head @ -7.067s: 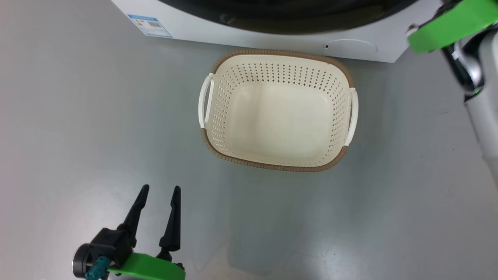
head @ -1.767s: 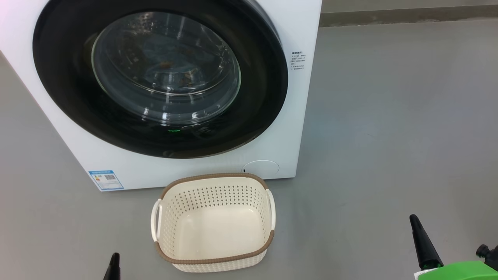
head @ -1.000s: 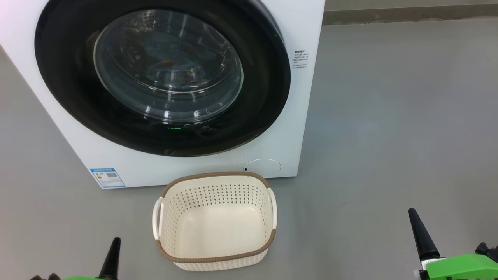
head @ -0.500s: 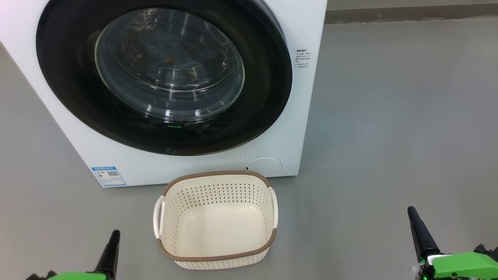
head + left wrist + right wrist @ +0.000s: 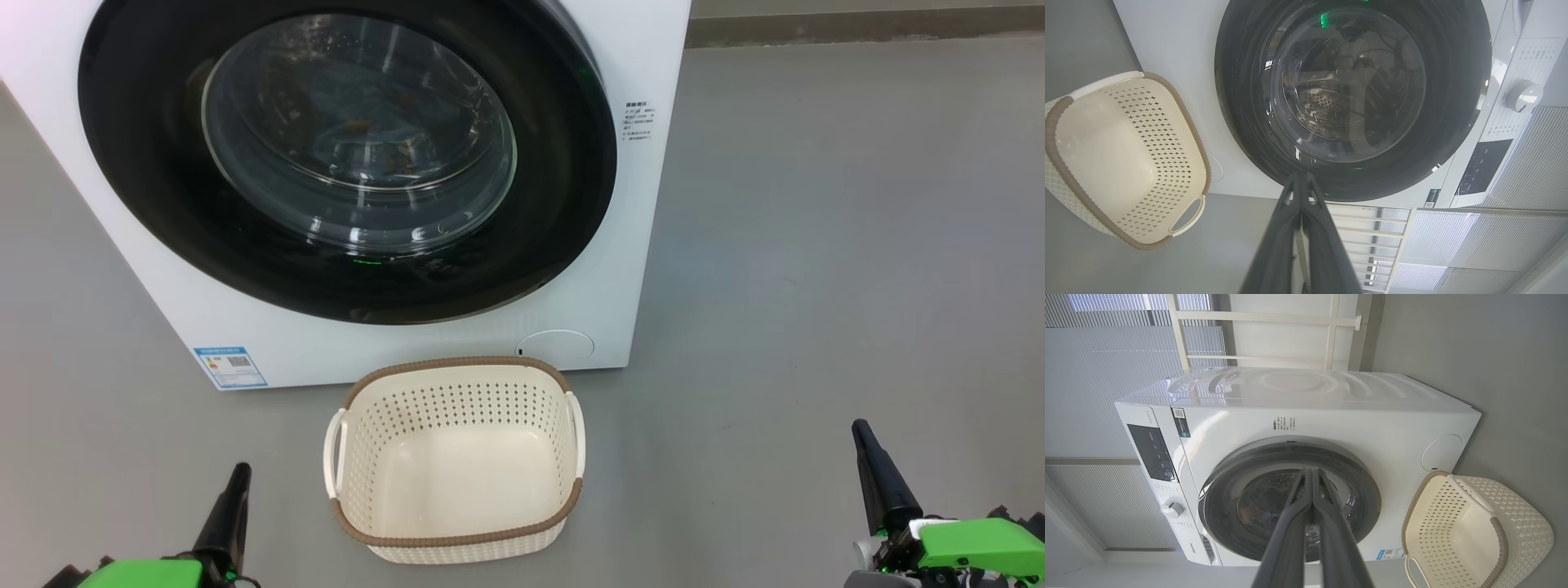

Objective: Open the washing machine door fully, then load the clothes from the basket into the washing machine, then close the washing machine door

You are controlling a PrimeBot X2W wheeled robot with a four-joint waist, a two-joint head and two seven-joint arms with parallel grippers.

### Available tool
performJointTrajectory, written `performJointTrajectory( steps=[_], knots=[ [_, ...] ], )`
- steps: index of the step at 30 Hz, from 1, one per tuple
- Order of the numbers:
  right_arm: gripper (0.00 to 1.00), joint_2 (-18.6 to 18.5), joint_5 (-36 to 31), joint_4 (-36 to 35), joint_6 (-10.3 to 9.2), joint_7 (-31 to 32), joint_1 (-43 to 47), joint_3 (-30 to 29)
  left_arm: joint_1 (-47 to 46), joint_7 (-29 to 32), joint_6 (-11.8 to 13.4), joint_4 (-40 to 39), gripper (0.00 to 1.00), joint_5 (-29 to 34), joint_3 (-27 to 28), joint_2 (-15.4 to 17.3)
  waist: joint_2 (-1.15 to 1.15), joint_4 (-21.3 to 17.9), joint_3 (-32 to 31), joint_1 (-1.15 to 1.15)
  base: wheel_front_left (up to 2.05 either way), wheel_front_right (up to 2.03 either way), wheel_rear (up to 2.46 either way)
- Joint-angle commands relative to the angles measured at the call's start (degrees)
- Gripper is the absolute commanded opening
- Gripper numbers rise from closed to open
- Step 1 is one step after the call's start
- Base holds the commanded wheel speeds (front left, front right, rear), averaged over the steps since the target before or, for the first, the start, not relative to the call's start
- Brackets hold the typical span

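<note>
- Basket [image 5: 465, 554] at 6 o'clock of the washing machine [image 5: 629, 204], bare cream floor showing.
- Clothes [image 5: 359, 94] inside, behind the shut washing machine door [image 5: 147, 163].
- Left gripper [image 5: 239, 475], right gripper [image 5: 861, 433]: pinched shut, holding nothing.

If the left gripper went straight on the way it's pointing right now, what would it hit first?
Probably the washing machine door: the shut left gripper points at its glossy black rim. The basket sits off to the side of that line. Depth is hard to judge.
</note>
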Motion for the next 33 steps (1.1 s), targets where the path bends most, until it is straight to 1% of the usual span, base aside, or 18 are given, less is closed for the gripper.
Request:
performJointTrajectory(
  steps=[1, 33],
  knots=[
    [0.00, -0.1, 0.9, -1.4, 0.10, 0.3, -2.8, 1.0, -2.9, 0.3, -0.6, -1.1, 0.00, -0.7, 2.1, 1.2, 0.00, 0.0, 0.0, -0.01, 0.00, 0.00, 0.00],
    [0.00, 0.2, 0.5, -1.4, 0.10, 0.7, -2.9, 0.6, -2.9, 0.3, -0.6, -1.1, 0.00, -0.7, 2.1, 1.2, 0.00, 0.0, 0.0, -0.01, 0.00, 0.00, 0.00]
  ],
)
